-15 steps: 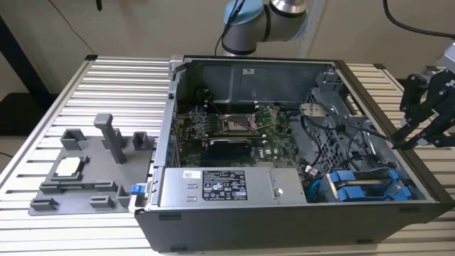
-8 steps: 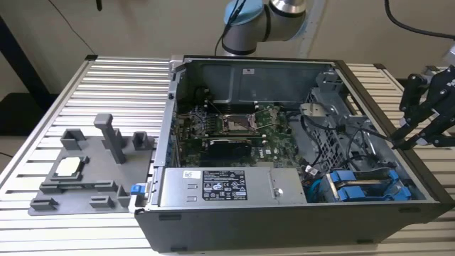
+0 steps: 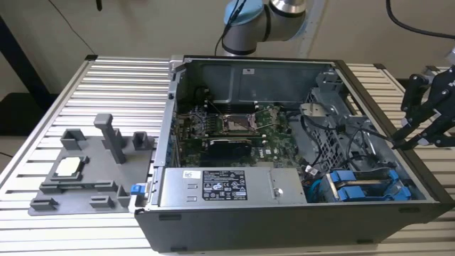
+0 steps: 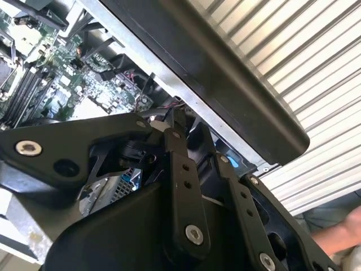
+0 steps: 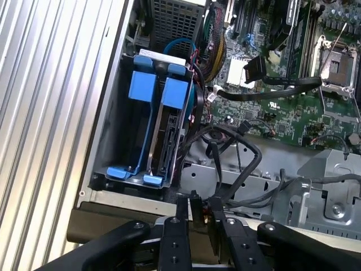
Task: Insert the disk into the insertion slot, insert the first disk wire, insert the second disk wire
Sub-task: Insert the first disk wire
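**Blue-framed disk, seated in its bay; gripper at the case wall**

- **Item.** The disk [image 5: 168,138]: a silver-grey body in a bright blue carrier. It stands on edge in the drive bay [image 5: 110,130], at the near right corner of the computer case [image 3: 284,224] as the exterior view shows it.
- **Neighbour.** A second blue-framed drive [image 5: 140,90] stands just beside it, on the near-wall side. I take the one closer to the motherboard [image 3: 235,122] to be the task's disk, though I cannot be sure.
- **Relation.** From my gripper [image 3: 399,141] the disk lies lower, nearer, and a little toward the exterior view's left. Its long axis runs along the case's near wall, from the right wall inward, with blue tabs at both ends.
- **Pose.** My arm comes in from the exterior view's right, over the case's right wall. The gripper is tilted down and toward the exterior view's left, well apart from the disk. In the first wrist view a bundle of black wires [image 5: 237,161] is the nearest thing to it.
- **Gripper state.** I cannot tell whether it is apart, together or clamped on something.
- **Progress, as judged.** The disk looks fully home in the slot. I cannot tell whether either wire is plugged in.
- **Surroundings.** The case sits on a slatted metal table [image 3: 114,80]. A grey fixture tray [image 3: 78,176] lies well apart on the exterior view's left.
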Tool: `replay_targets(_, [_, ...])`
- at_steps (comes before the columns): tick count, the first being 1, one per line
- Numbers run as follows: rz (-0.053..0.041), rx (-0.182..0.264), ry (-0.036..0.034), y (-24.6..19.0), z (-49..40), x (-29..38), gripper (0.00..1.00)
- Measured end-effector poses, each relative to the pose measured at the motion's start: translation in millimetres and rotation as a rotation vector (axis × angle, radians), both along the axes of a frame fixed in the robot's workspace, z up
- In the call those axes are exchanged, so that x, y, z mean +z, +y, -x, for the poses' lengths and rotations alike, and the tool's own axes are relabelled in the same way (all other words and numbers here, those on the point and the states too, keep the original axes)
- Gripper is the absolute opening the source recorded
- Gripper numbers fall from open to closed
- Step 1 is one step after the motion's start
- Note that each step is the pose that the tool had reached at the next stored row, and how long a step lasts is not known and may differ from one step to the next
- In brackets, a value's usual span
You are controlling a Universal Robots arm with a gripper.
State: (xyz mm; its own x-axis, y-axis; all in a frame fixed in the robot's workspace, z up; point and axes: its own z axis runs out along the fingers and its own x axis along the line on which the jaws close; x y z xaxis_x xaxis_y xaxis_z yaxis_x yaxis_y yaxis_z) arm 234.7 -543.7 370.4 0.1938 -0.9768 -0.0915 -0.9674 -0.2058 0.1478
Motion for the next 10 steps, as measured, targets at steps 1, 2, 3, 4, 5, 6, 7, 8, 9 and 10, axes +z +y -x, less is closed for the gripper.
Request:
replay_targets(1, [-0.0001, 0.0, 0.0, 0.0, 0.0, 0.0, 0.28])
replay_targets(2, [0.0, 0.0, 0.0, 0.0, 0.0, 0.0, 0.26])
replay_targets(3, [0.0, 0.0, 0.0, 0.0, -0.1, 0.0, 0.26])
replay_targets(4, [-0.0001, 0.0, 0.0001, 0.0, -0.1, 0.0, 0.19])
replay_targets(5, [0.0, 0.0, 0.0001, 0.0, -0.1, 0.0, 0.19])
replay_targets(6, [0.0, 0.0, 0.0, 0.0, 0.1, 0.0, 0.19])
replay_targets(7, [0.0, 0.0, 0.0001, -0.7, 0.9, 0.0, 0.19])
replay_targets(8, [-0.0008, 0.0, 0.0, -1.9, 2.8, -0.1, 0.19])
replay_targets(9, [-0.0018, 0.0, -0.0002, -3.3, 5.7, 0.0, 0.19])
replay_targets(10, [-0.0027, 0.0, -0.0006, -4.5, 8.6, -0.1, 0.19])
